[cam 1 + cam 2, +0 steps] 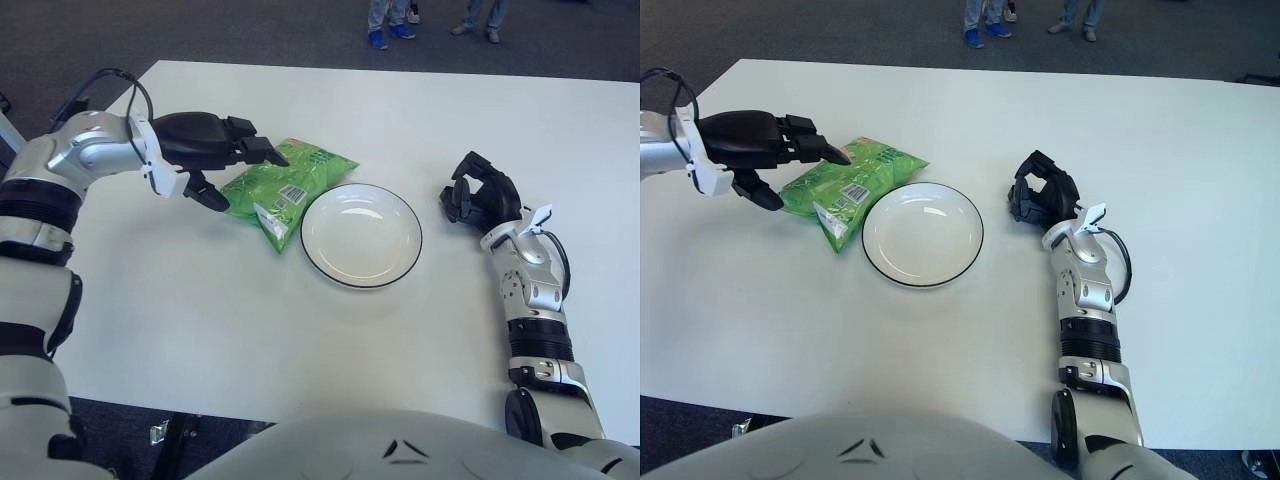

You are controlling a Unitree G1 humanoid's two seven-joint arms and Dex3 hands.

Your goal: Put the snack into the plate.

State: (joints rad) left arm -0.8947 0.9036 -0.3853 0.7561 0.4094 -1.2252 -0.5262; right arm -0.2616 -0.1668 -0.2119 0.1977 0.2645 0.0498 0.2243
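Green snack bag (282, 187) flat on white table (250, 300), centre-left of frame, touching left rim of plate (361, 234); not yet in plate. Left hand (205, 150) hovers at bag's upper-left edge, fingers spread, holding nothing. Right hand (482, 195) right of plate, fingers curled, empty. One bag, one plate; grasp and transfer remain

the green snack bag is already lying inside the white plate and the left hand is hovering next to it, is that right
Not quite. The green snack bag lies on the table beside the white plate, at its left rim, not inside it; the left eye view shows the plate empty. The left hand does hover next to the bag.
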